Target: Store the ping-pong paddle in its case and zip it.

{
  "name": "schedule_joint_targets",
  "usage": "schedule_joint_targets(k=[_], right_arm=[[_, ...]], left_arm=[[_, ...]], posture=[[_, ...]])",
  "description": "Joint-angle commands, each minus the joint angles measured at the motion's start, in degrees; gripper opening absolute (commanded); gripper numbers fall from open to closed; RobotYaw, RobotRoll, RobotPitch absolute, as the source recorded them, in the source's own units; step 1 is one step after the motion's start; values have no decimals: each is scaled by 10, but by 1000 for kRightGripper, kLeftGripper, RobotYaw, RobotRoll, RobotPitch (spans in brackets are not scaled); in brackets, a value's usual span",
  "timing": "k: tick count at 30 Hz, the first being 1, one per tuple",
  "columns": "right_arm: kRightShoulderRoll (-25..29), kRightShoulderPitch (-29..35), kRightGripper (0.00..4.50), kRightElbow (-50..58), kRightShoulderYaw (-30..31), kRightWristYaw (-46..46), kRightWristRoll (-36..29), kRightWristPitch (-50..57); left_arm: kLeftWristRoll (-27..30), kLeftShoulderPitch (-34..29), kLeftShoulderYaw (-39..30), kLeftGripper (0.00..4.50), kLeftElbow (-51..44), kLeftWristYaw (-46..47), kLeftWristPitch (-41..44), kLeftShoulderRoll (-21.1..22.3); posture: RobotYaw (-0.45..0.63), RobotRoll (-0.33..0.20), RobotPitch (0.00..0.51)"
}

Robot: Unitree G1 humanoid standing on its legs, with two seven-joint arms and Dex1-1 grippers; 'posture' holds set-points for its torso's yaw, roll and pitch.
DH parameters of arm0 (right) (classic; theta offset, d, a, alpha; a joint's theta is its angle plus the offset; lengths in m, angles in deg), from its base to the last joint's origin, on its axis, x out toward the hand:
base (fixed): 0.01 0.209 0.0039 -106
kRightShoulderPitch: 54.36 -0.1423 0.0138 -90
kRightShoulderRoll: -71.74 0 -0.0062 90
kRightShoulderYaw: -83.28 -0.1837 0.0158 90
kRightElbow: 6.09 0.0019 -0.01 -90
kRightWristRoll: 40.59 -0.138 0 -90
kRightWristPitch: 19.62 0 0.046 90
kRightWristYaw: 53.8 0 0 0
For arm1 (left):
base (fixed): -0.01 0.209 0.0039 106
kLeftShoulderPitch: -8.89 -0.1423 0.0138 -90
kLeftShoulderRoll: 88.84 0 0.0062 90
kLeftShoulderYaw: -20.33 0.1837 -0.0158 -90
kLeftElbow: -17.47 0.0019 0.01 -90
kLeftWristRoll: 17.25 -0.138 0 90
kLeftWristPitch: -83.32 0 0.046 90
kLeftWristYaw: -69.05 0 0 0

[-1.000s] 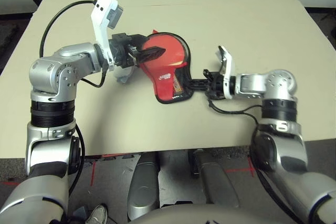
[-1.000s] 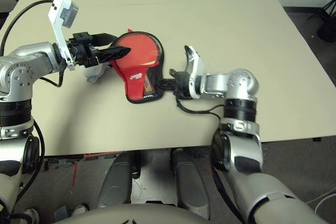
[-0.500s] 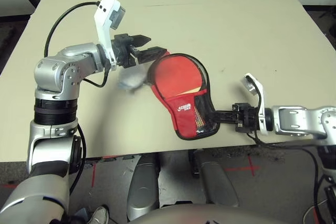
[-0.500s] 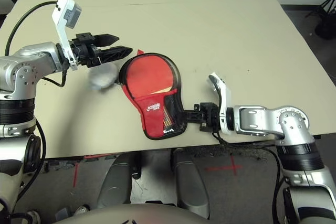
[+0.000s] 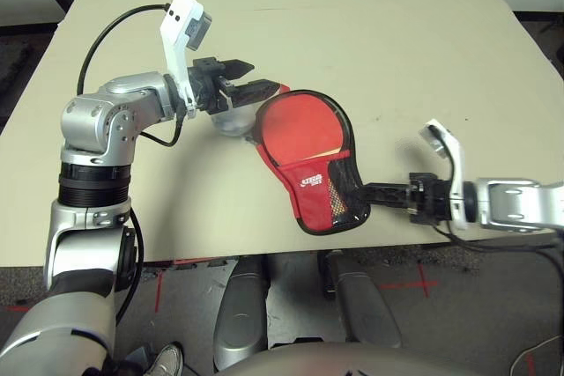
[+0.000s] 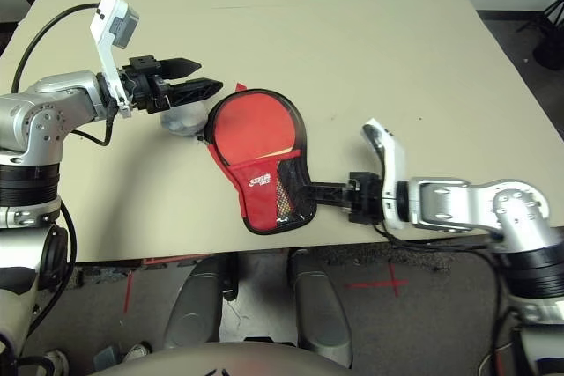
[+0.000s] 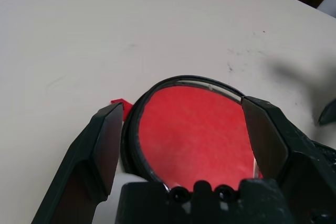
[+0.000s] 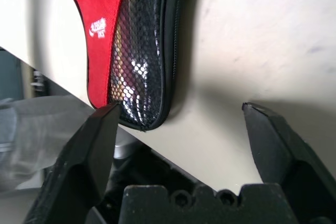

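head views: the case, red with black zipper edging, lies flat on the beige table, its narrow mesh end at the near table edge and its round end farther in; a tan strip shows at the mouth of the front flap, but whether this is the ping-pong paddle cannot be told. the left gripper hovers just beyond the round end, jaws spread wide and holding nothing, above a grey-white soft lump on the table just beside the case. the right gripper points at the narrow end from the side, right beside the mesh. left wrist view: the round red face with its black rim sits between the two wide-set fingers, and a small red tab projects beside the rim. right wrist view: the black mesh pocket and white logo appear close up; the jaws stand wide, with bare table between them, gripping nothing.
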Motion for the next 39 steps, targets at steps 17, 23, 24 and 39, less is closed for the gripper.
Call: schedule_joint_targets(k=[17,23,24,39], right_arm=[[-205,-247,4460,73,225,278,563,-73],[-223,-237,4460,67,251,375,657,-105],[-233,-233,4460,60,255,387,667,-108],[-293,-237,4460,-77,336,539,905,-232]], left_arm=[[-44,44,11,4500,70,-46,-43,21],[-41,31,6,4500,58,-42,-35,29],[-42,30,5,4500,58,-42,-34,31],[-58,25,21,4500,73,-75,-32,85]], posture=[[-11,0,228],[4,0,231],[10,0,233],[40,0,230]])
